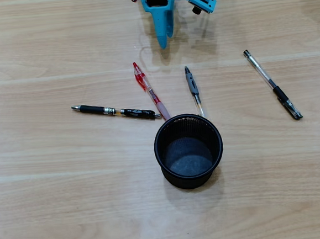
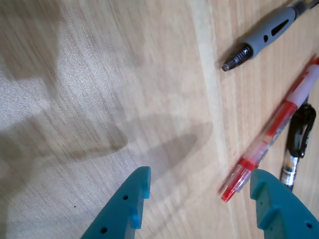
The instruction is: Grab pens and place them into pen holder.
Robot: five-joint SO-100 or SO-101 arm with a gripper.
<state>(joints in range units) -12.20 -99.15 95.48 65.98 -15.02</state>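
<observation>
- Black pen (image 1: 114, 111): leftmost in the overhead view, lying flat on the wooden table (image 1: 49, 189) up and to the left of the pen holder (image 1: 188, 151). Its far tip points away from the holder and its near end stops just short of the rim. Lying loose like this, it looks free to be lifted.
- Red and clear pen (image 1: 150, 91): next to the right, slanting down toward the pen holder's upper left rim, where its lower end sits close to the black pen's end. In the wrist view its red tip (image 2: 233, 185) lies between the two teal fingertips, nearer the right one, so it is probably the first target.
- Gripper (image 1: 162, 39): above the pen holder at the top of the overhead view, its fingers spread wide apart with the red pen's tip between them in the wrist view (image 2: 197, 186); I judge it is lined up to straddle a pen.
- Pen holder: upright, mouth open, and empty as far as the overhead view shows, so no pen is stowed yet.
- Grey pen (image 1: 193, 89): directly above the holder's rim, its lower end reaching the rim's top edge.
- Clear pen with black ends (image 1: 272, 84): well apart, up and to the right of the holder, the farthest reach.
</observation>
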